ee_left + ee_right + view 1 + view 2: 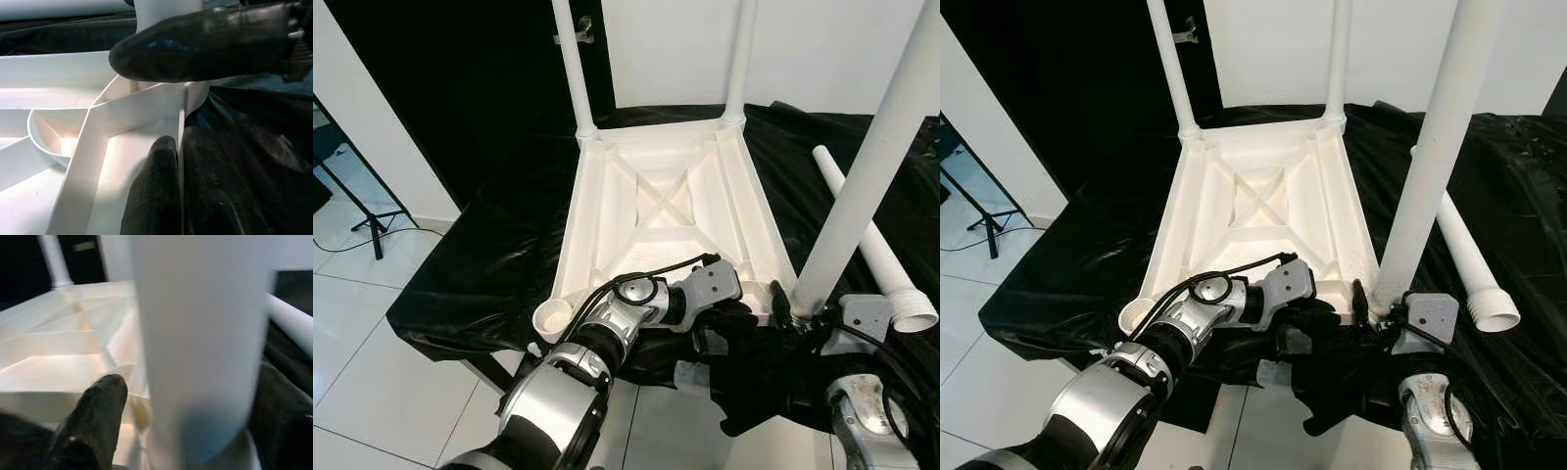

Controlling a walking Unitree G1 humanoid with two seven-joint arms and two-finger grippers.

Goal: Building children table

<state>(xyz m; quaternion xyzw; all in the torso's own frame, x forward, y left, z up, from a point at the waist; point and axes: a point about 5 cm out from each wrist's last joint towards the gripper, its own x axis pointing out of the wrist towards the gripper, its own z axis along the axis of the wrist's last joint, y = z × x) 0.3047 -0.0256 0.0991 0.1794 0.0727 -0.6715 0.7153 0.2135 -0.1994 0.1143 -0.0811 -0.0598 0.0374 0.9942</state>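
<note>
Right hand (793, 311) around leg (862, 186), spare leg (871, 245) beside.

Black plastic sheet (489, 264) draped over surface; tripod stand (367, 220) on white tiled floor (372, 382).

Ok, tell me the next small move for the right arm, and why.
Probably twist or press the third leg firmly into its near right socket, then let go. The right end effector grips that leg at its base, two legs already stand in the far corners of the upturned tabletop, the left end effector braces the near edge, and the near left socket is empty, with a spare leg lying alongside.
</note>
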